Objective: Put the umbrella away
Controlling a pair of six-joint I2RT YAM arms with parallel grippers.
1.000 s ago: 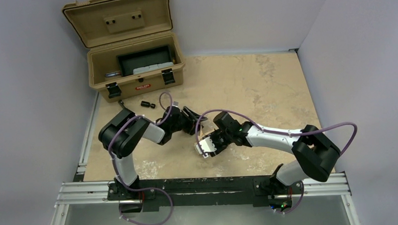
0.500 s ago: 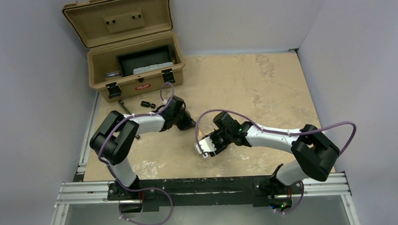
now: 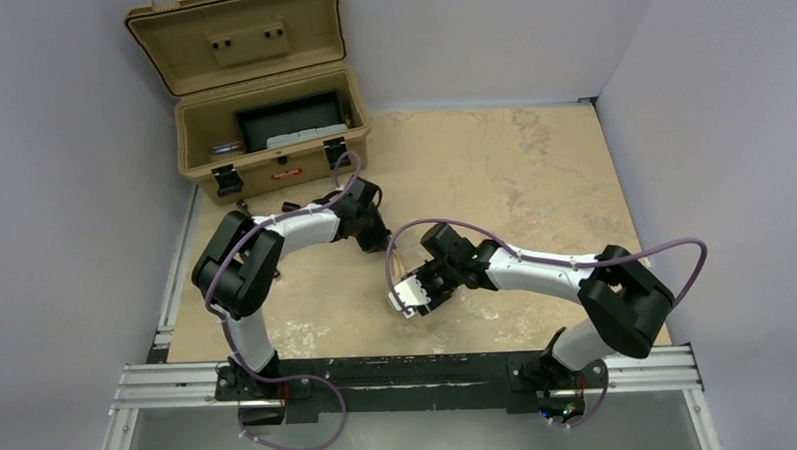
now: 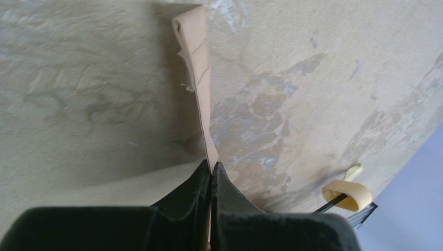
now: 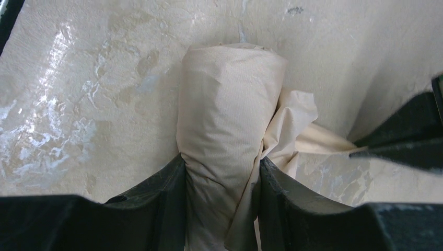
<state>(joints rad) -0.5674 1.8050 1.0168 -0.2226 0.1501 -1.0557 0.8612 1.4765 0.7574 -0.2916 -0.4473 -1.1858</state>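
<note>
Near the table's middle, just ahead of the arm bases, the right gripper [image 5: 220,159] has its two black jaws closed round the rolled beige fabric umbrella [image 5: 224,99], which lies as a tight bundle on the mottled tan table [image 3: 533,170]. A loose fold of cloth spills out on one side of the roll. My left gripper [image 4: 210,170] is pinched tight on the end of a narrow beige fabric strip [image 4: 198,68], fingertips meeting with only the cloth between them; the strip runs straight out from them, slightly twisted. I take it to be the umbrella's closure tab (the right wrist view shows dark fingers holding a flap just beside the bundle, which fits), though I cannot see where it joins the roll.

So I judge the step in hand to be binding the bundle, not yet stowing it. The next move calls for drawing the strip taut and winding it round the roll while the right jaws hold it against turning, without tugging the folds loose. The open tan hard-shell case [image 3: 262,165] sits well apart at the far left corner, and the umbrella is not in it
</note>
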